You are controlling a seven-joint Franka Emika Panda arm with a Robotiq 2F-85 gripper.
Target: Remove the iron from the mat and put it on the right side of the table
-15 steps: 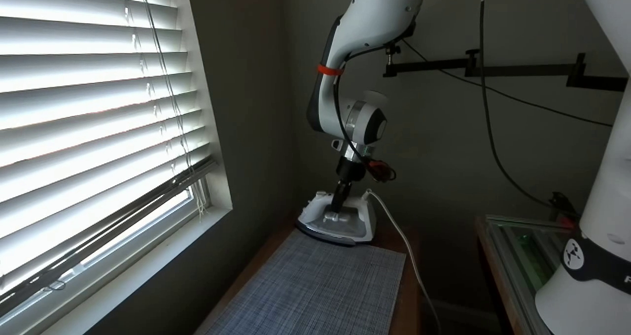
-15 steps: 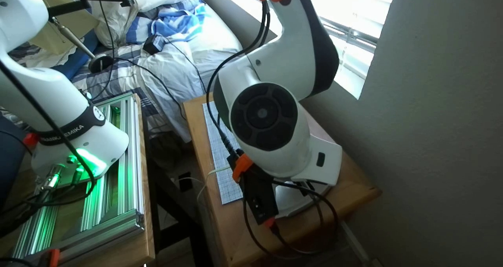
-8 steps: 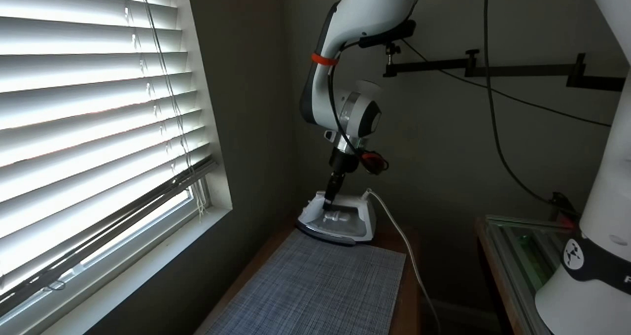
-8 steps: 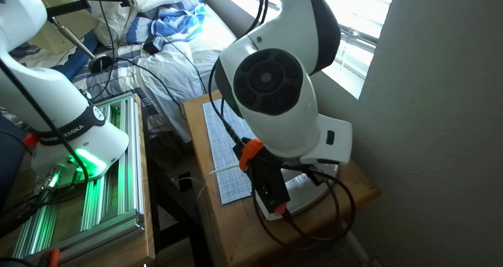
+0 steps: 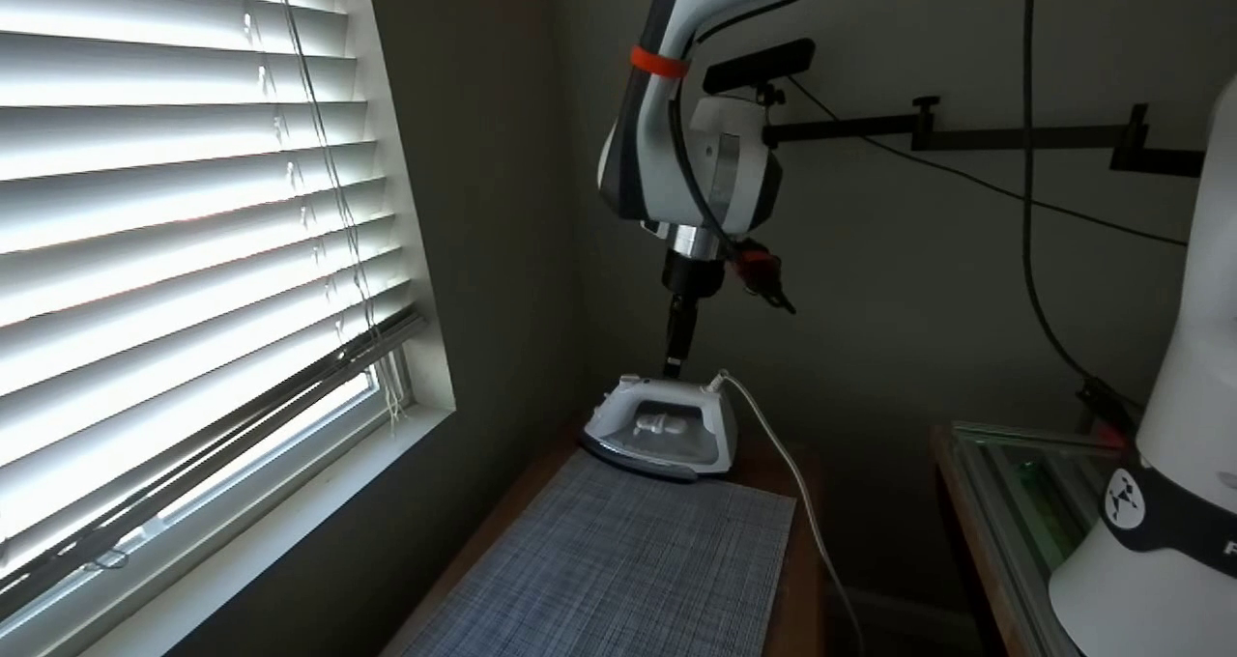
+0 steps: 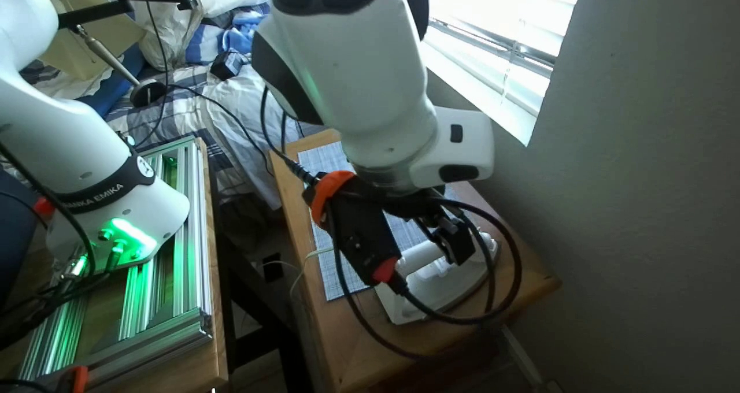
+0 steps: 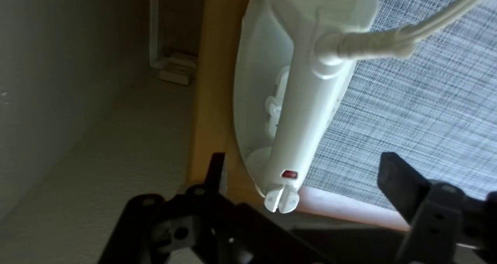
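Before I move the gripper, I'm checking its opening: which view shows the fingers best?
The wrist view: both fingers show, spread apart, the iron's handle appearing between them. In both exterior views they're dark, their gap unclear.

In the wrist view, the top edge cuts off the rear end of the iron [image 7: 299, 112]; the cord [image 7: 427, 29] and the mat [image 7: 423, 112] also run out of view. In an exterior view, the arm [image 6: 370, 75] covers part of the mat, and the black housing [image 6: 361, 237] and cables [image 6: 462, 321] obstruct the iron. In an exterior view, the gripper [image 5: 673, 371] stands edge-on; its finger gap is hidden. The bottom edge there crops the table [image 5: 800, 589].
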